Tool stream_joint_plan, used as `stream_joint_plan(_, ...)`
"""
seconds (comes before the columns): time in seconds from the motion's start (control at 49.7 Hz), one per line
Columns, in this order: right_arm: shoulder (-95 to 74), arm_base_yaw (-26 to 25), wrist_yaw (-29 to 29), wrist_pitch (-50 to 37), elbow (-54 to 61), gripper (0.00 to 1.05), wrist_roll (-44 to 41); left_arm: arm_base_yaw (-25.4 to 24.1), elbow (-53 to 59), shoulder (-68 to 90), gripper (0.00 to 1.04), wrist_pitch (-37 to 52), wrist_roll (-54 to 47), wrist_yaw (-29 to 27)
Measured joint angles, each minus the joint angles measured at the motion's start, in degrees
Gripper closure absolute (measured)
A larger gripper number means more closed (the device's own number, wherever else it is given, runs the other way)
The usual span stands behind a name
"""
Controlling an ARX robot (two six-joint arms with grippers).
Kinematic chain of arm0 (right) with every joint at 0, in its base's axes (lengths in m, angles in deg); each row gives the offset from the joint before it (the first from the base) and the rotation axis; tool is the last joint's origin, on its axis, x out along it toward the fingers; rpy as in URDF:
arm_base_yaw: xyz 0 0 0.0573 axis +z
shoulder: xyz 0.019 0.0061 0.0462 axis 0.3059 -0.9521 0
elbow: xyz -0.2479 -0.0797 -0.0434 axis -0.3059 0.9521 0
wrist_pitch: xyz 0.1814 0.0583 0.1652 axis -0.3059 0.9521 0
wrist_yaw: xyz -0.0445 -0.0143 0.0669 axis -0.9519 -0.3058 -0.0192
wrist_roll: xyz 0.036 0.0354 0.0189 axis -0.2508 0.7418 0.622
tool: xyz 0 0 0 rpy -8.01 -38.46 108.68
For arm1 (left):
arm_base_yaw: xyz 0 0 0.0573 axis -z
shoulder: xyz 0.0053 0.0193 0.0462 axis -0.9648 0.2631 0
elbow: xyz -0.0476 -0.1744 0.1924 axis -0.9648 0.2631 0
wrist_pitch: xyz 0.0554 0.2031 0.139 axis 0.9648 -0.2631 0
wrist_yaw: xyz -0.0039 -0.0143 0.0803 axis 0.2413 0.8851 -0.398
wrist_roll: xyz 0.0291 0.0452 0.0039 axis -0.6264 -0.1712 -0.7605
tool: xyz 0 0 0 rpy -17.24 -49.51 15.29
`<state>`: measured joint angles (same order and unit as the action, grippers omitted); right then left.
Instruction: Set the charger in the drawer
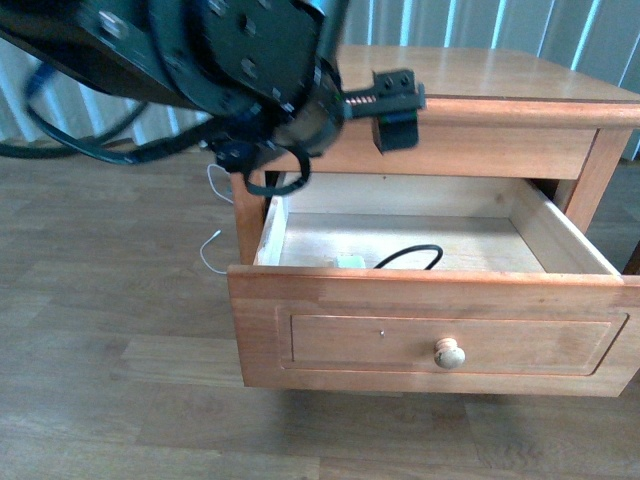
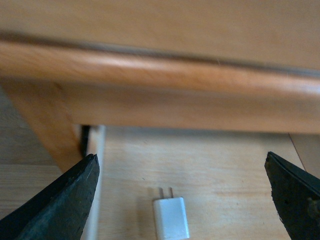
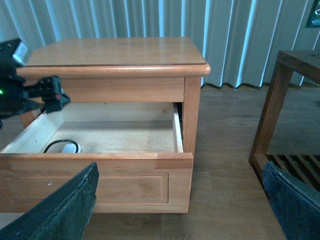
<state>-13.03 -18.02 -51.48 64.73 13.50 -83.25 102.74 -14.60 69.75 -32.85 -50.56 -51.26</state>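
The drawer (image 1: 430, 330) stands pulled out of the nightstand, with a round knob (image 1: 449, 353) on its front. The white charger (image 1: 350, 262) lies on the drawer's pale floor near the front left, its black cable (image 1: 410, 256) looping beside it. My left gripper (image 1: 395, 110) hovers open above the drawer's left side, in front of the tabletop edge. In the left wrist view the charger (image 2: 171, 218) lies below the open left gripper (image 2: 181, 157), touching neither finger. The right gripper (image 3: 180, 170) is open and empty, away in front of the drawer (image 3: 95, 182); the charger (image 3: 67, 148) shows there too.
The nightstand top (image 1: 480, 75) overhangs the drawer's back. A thin white cable (image 1: 210, 250) lies on the wooden floor left of the nightstand. A second wooden table (image 3: 290, 90) stands to the right. Curtains hang behind.
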Motion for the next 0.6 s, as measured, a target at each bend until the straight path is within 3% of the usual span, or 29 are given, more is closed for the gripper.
stream_joint_plan(0.604,0.0,0.0,0.0,0.0,0.0,0.08,0.02,-10.82,36.0,-49.44,0.06,1.68,-4.46,-5.16)
